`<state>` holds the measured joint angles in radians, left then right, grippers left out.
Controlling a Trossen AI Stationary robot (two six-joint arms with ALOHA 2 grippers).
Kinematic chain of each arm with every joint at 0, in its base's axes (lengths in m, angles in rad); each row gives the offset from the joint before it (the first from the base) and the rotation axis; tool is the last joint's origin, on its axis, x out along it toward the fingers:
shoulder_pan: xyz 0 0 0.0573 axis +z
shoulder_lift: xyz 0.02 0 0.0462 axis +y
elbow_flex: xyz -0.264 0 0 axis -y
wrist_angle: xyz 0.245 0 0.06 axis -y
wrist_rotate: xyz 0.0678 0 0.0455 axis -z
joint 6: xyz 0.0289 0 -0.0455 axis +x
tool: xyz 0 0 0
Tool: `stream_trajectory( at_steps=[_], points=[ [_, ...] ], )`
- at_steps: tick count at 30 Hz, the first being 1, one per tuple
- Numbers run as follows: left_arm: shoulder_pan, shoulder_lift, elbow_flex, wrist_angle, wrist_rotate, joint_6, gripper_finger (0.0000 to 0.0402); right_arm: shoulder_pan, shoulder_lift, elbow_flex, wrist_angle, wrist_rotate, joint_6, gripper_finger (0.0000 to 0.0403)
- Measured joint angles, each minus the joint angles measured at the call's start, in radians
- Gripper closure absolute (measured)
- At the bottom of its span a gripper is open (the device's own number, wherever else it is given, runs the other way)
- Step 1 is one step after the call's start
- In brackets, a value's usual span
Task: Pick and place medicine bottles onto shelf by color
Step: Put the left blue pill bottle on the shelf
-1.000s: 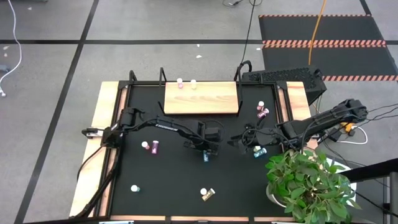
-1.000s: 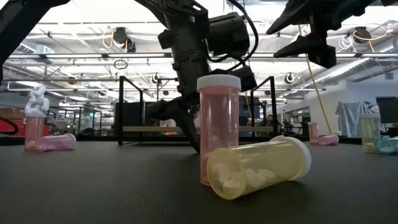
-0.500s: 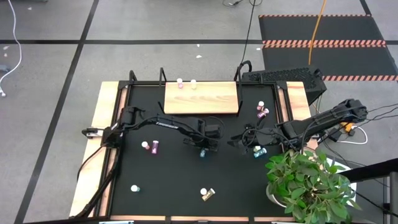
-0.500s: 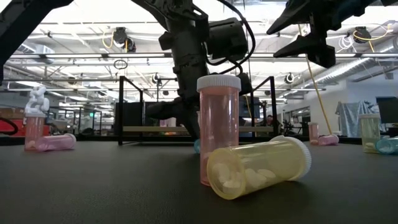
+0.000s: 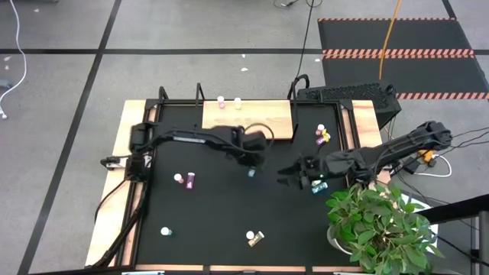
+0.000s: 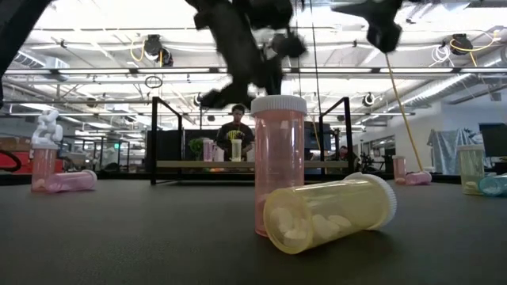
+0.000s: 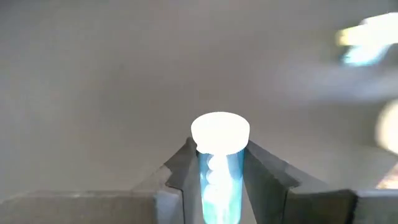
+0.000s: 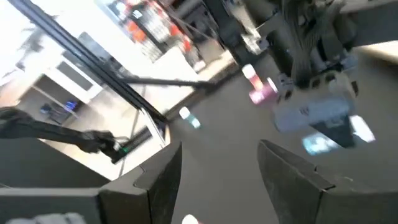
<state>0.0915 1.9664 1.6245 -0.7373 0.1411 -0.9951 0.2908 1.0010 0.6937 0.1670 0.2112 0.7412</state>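
Big black table (image 5: 214,221) on a grey floor, with a bright workshop room behind it in the low view

Left gripper (image 5: 250,169) near the middle of the table, just in front of the shelf (image 5: 246,120), clamped on a teal bottle (image 7: 219,177). Only the white cap and a strip of blue body peeking out between the two fingers (image 7: 180,180) in the left wrist view; in the high view just a tiny blue dot under the arm. Blurry streaks beyond it, too smeared to name

Right gripper (image 5: 289,176) off to the side of the left one, fingers spread wide and holding nothing. Its own wrist view tilted and smeared; a pink bottle (image 8: 261,93) lying far off, and a small white-capped one (image 8: 188,116) hard to make out

Two small bottles (image 5: 228,101) standing at the back edge of the shelf, one pink, one pale. More scattered on the table: a pink pair (image 5: 184,179), a teal one (image 5: 166,231) near the front corner, a yellow one (image 5: 256,238) on its side touching an upright pink one, and a few by the right edge, partly covered by the right arm

Green plant (image 5: 378,225) hiding the table's front right corner

Person (image 6: 236,131) far behind the shelf in the low view, small and dim
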Motion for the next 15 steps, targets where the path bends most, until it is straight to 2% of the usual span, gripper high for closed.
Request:
stream_trajectory(
  at_steps=[3,6,8,12,15],
  points=[
    [0.006,-0.088,0.0,0.035,-0.018,0.17,0.0293,-0.013,-0.036,0.0,0.0,0.031,-0.111,0.02],
    [0.004,-0.166,0.0,0.07,-0.054,0.357,0.0293,-0.029,-0.079,0.0,-0.029,0.108,-0.245,0.0196],
    [0.004,-0.211,0.001,0.098,-0.075,0.424,0.0293,-0.047,-0.104,0.0,-0.032,0.156,-0.315,0.019],
    [0.009,-0.278,0.002,0.21,-0.12,0.493,0.0293,-0.115,-0.123,0.0,-0.013,0.147,-0.391,0.0167],
    [0.014,-0.309,0.002,0.312,-0.128,0.522,0.0293,-0.186,-0.115,0.0,-0.006,0.069,-0.402,0.0142]
  ],
)
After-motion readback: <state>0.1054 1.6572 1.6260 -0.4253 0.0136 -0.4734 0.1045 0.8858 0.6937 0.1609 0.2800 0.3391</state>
